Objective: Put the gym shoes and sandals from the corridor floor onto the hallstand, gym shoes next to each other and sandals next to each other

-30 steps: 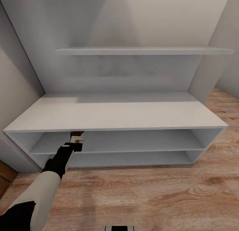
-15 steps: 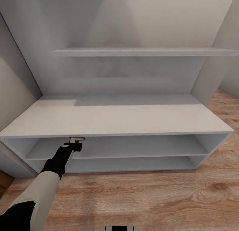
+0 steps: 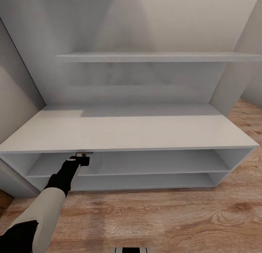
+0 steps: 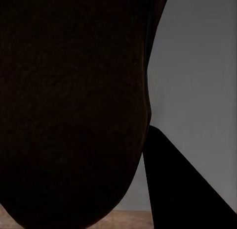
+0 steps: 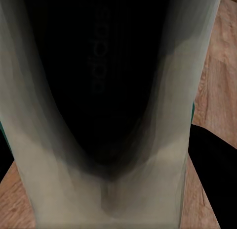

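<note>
The hallstand stands against the wall ahead, a pale bench with two open shelf levels. My left gripper reaches into the left end of its upper level, just under the top board, shut on a brown sandal. Only a tan sliver of that sandal shows in the head view. In the left wrist view the sandal is a dark brown mass beside a black finger. In the right wrist view my right gripper is shut on a cream gym shoe with a dark insole, above the corridor floor.
A long wall shelf hangs above the bench. Walls close in at the left and right. Wood-plank floor stretches in front of the stand. The grey shelf panel sits close behind the sandal.
The head camera has moved a little closer, so the stand looks larger. My left gripper and the sandal sit further under the top board, which now hides more of the sandal.
</note>
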### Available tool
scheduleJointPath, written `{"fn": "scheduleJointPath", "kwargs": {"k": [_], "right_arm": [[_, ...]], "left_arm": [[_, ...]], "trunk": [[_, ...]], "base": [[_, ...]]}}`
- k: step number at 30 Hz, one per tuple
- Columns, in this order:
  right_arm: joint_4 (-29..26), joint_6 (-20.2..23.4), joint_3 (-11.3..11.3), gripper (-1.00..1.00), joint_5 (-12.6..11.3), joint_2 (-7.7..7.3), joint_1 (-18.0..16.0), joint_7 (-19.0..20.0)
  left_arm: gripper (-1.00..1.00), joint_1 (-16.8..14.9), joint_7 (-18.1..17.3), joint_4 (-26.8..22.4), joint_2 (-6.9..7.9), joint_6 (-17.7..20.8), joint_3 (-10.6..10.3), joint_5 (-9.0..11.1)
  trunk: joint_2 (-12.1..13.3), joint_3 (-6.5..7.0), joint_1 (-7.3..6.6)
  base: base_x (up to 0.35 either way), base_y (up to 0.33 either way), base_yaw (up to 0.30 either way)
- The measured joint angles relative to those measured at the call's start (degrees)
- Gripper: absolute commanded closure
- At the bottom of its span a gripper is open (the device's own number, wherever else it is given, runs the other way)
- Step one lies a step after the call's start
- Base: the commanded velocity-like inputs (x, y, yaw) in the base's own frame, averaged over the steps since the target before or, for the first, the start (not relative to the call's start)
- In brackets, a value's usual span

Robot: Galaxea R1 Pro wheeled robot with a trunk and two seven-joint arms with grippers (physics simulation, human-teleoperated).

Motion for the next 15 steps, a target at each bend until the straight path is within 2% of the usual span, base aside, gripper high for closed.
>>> {"fn": "scheduleJointPath", "kwargs": {"k": [2, 3, 15], "right_arm": [[0.0, 0.0, 0.0, 1.0, 0.0, 0.0, 0.0, 0.0], [0.0, 0.0, 0.0, 1.0, 0.0, 0.0, 0.0, 0.0], [0.0, 0.0, 0.0, 1.0, 0.0, 0.0, 0.0, 0.0]], "left_arm": [[1.0, 0.0, 0.0, 0.1, 0.02, 0.0, 0.1, 0.1], [-1.0, 0.0, -0.1, 0.1, 0.04, 0.0, 0.1, 0.1], [-1.0, 0.0, -0.1, 0.4, 0.22, 0.1, -0.2, -0.3]], "trunk": [[0.0, 0.0, 0.0], [0.0, 0.0, 0.0], [0.0, 0.0, 0.0]], "base": [[0.0, 0.0, 0.0], [0.0, 0.0, 0.0], [0.0, 0.0, 0.0]]}}
